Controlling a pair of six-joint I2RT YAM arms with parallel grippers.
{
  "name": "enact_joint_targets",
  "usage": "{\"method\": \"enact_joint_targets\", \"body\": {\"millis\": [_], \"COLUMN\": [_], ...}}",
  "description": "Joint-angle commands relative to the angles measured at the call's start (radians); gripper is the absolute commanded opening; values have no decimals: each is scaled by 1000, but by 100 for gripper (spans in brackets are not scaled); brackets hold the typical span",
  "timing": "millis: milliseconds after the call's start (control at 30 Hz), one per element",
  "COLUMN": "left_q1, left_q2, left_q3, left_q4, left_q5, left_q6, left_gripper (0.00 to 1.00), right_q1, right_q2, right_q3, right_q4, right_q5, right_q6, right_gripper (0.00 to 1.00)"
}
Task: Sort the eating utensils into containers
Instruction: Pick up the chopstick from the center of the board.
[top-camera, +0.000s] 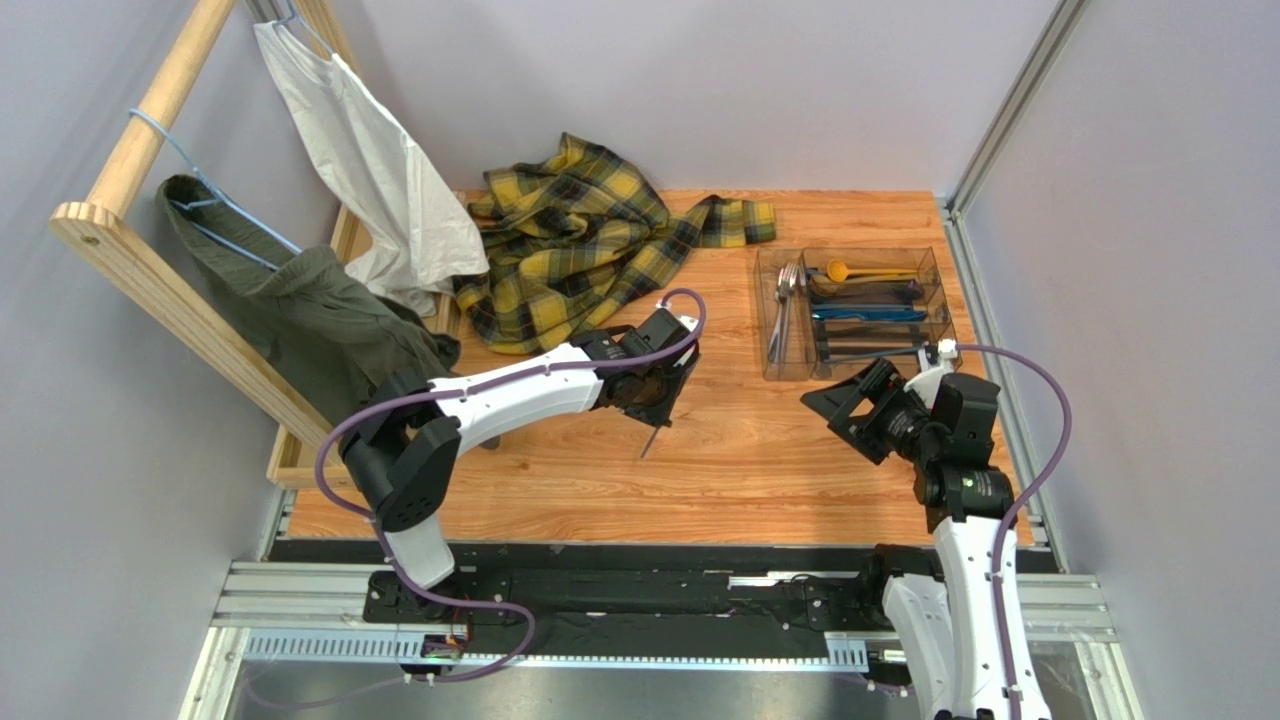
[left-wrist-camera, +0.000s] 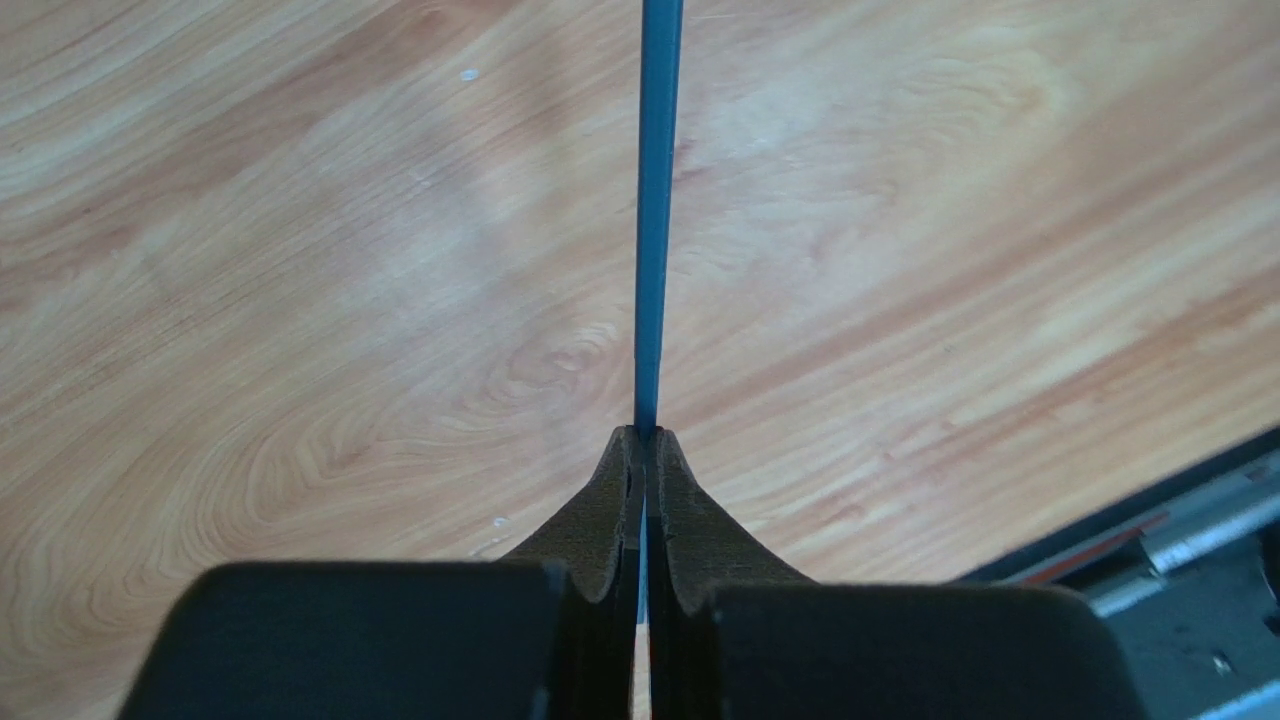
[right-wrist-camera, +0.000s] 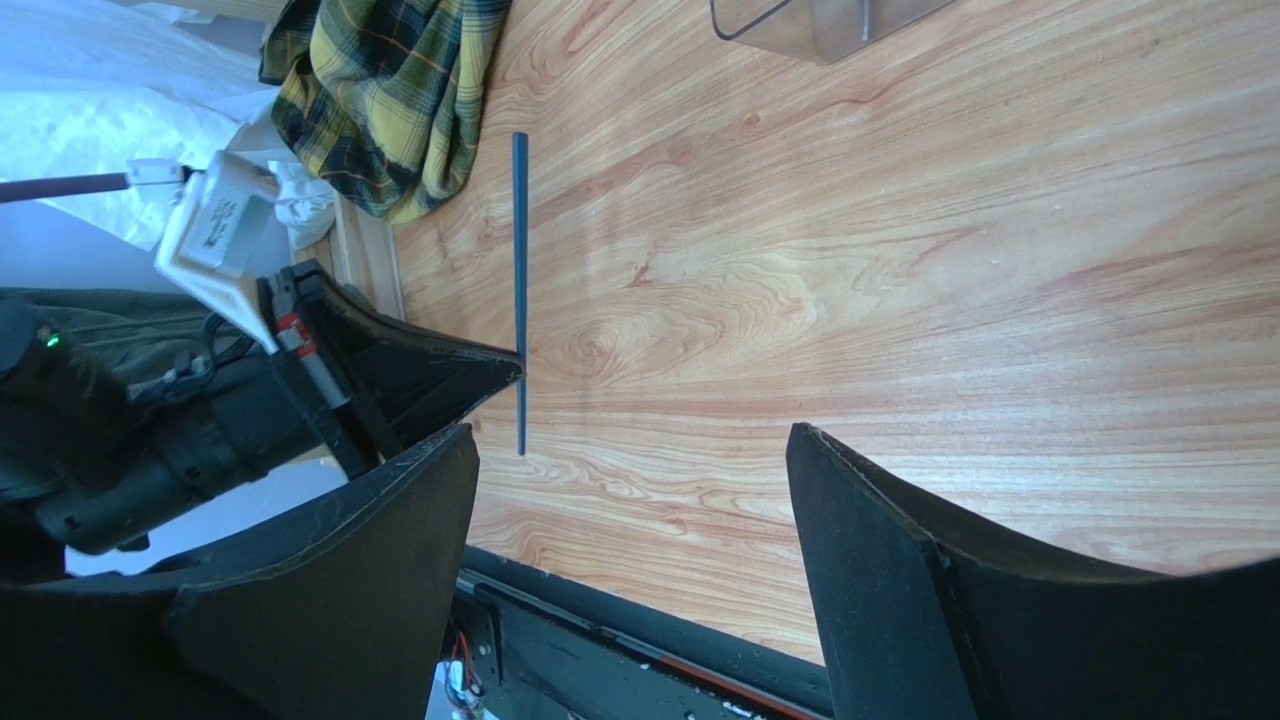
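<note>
While the left gripper (left-wrist-camera: 643, 438) pinches the slim stick (left-wrist-camera: 657, 225) off-centre, it juts stiffly ahead of the pads: light, slick, liable to swivel. Right gripper (right-wrist-camera: 624, 450) gapes wide.

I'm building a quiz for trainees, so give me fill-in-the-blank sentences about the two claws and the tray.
The left claw is ____ on the slim dark stick.
The right claw stands ____ and holds nothing.
The clear compartment tray sits nearer the ____ arm.
Missing: shut; open; right.
</note>
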Motion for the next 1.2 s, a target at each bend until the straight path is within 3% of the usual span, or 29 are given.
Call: {"method": "enact_joint_targets", "body": {"millis": [0, 267, 600, 967, 1033, 1167], "left_q1": [-45, -141, -181, -210, -215, -227], "left_q2": [-60, -81, -76, -75, -61, -46], "left_q3": [55, 144, 190, 211, 224, 240], "left_q4": [30, 30, 40, 39, 22, 19], "left_q5": [64, 144, 257, 287, 288, 291], "left_q6": [52, 102, 95, 108, 114, 118], "left_gripper": [0, 0, 0, 0, 0, 0], "right_q1": [4, 13, 21, 24, 27, 37], "right_q2": [-4, 3, 5, 2, 2, 11], "right_q3": [-16, -32, -87, -127, -133, -138], "right_q4": [87, 124, 184, 251, 274, 299], "right_q5": [-63, -106, -142, -172, -175, -175], "right_q6": [44, 62, 111, 160, 174, 189], "right_gripper": [79, 79, 77, 62, 55, 53]}}
